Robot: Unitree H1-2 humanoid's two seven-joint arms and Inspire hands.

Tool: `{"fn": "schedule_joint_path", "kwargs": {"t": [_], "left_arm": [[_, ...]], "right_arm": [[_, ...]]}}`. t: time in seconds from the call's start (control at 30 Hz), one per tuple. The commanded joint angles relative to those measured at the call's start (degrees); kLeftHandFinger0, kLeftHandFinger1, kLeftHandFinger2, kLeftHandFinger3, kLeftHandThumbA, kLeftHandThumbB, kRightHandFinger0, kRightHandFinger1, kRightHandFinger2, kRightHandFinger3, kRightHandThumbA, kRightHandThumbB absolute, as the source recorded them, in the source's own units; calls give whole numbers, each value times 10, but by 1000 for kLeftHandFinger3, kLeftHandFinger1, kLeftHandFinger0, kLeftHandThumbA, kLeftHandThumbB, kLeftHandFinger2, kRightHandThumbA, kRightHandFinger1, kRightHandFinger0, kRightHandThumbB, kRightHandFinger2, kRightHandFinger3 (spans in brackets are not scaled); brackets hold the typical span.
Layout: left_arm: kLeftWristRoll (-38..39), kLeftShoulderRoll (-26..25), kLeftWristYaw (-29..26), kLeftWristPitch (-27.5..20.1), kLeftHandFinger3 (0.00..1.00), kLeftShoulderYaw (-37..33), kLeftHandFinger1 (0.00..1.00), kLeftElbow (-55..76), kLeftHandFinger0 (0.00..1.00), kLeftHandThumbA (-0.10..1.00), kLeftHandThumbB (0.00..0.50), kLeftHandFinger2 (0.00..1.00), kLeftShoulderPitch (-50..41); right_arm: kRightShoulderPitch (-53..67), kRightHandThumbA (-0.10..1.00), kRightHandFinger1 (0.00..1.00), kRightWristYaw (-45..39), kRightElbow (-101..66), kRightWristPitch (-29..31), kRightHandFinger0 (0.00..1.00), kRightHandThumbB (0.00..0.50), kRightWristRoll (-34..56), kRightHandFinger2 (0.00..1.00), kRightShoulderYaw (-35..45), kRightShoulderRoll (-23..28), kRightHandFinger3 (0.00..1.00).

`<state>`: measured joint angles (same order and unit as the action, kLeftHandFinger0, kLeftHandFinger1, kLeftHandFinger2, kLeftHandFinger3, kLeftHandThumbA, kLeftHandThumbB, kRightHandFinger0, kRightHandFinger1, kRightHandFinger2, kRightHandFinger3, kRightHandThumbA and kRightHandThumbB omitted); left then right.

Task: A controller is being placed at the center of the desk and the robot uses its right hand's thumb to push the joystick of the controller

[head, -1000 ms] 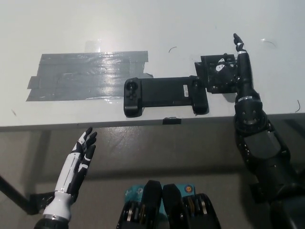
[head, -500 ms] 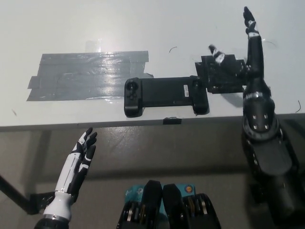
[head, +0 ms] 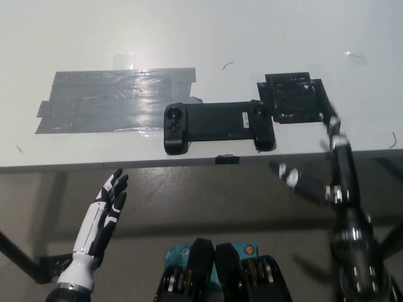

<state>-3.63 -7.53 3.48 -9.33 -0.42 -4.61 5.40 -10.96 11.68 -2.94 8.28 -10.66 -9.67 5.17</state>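
Off the tabletop's (head: 252,38) near edge, the right hand (head: 324,182) has pulled back, fingers spread and empty; controller (head: 217,126) untouched, left hand (head: 104,211) open low.

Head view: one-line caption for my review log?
Black controller lies untouched near the desk edge; open black right hand hangs below it, white left hand open at lower left.

controller (head: 219,126) at desk (head: 264,31) front edge — tape patch (head: 113,100) left | plate (head: 294,97) right
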Motion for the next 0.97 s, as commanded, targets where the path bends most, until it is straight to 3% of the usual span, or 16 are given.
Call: {"fn": "schedule_joint_path", "kwargs": {"t": [0.0,0.37,0.93], "left_arm": [[3,-6,6,-28,1000,-3,1000,15,1000,908,13,1000,0],[-1,-5,4,-22,1000,-2,1000,15,1000,902,16,1000,0],[0,1,3,-26,1000,-4,1000,23,1000,910,31,1000,-31]], "right_arm": [[42,976,1000,-56,-40,35,1000,260,9,1000,-23,15,1000],[41,945,1000,-64,81,76,1000,219,1,1000,-17,16,1000],[56,867,1000,-85,100,57,1000,212,-3,1000,-13,16,1000]]}}
